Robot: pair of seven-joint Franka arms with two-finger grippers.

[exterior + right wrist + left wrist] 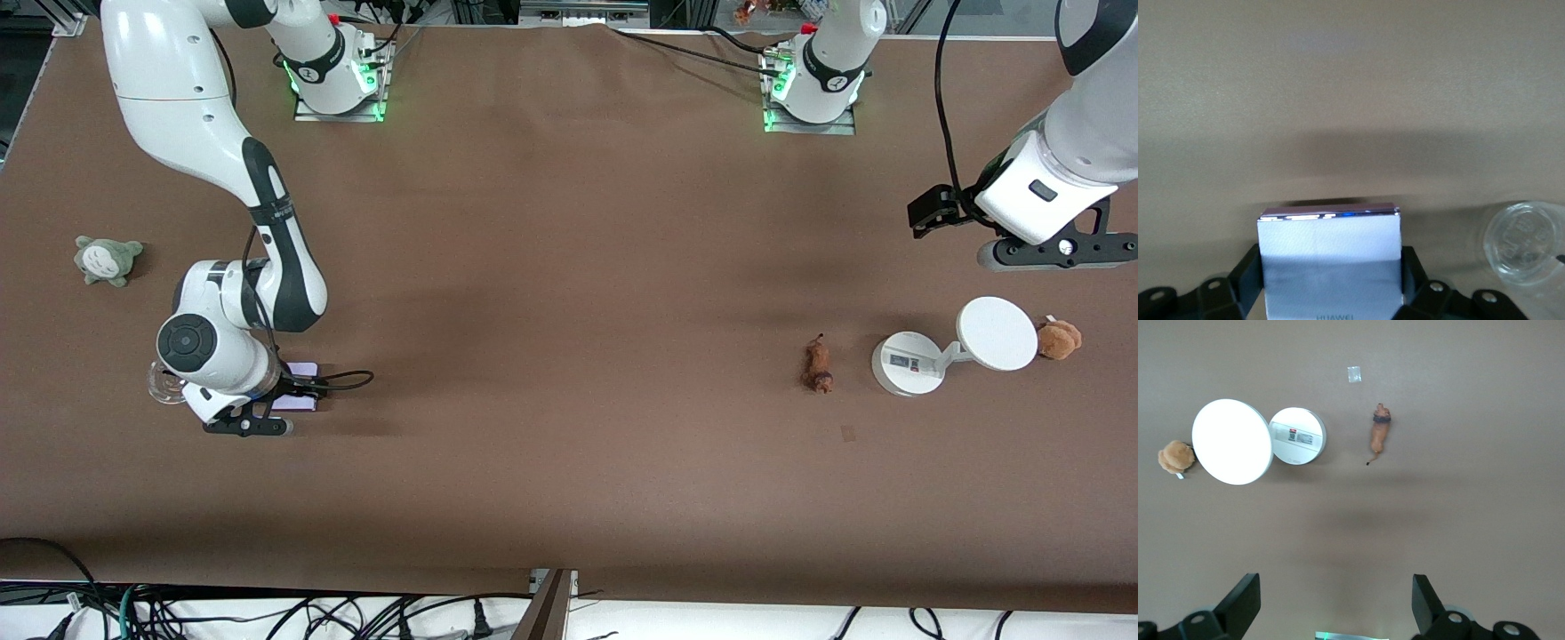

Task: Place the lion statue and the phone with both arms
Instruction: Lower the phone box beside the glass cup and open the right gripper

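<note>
The lion statue (818, 364) lies on the brown table beside the white stand, a small reddish-brown figurine with a darker end; it also shows in the left wrist view (1379, 433). My left gripper (1058, 253) hangs open and empty (1331, 597) high over bare table at the left arm's end, apart from the lion statue. The phone (298, 387), pale lavender-white, sits between the fingers of my right gripper (283, 402) at the right arm's end. In the right wrist view the gripper (1331, 263) is shut on the phone (1330, 247), with both fingers against its sides.
A white stand's round base (907, 363) and its disc (996, 333) stand between the lion statue and a fluffy brown plush (1058, 339). A clear glass jar (164, 384) sits close beside the right gripper. A grey plush (107, 259) lies well away from the right gripper.
</note>
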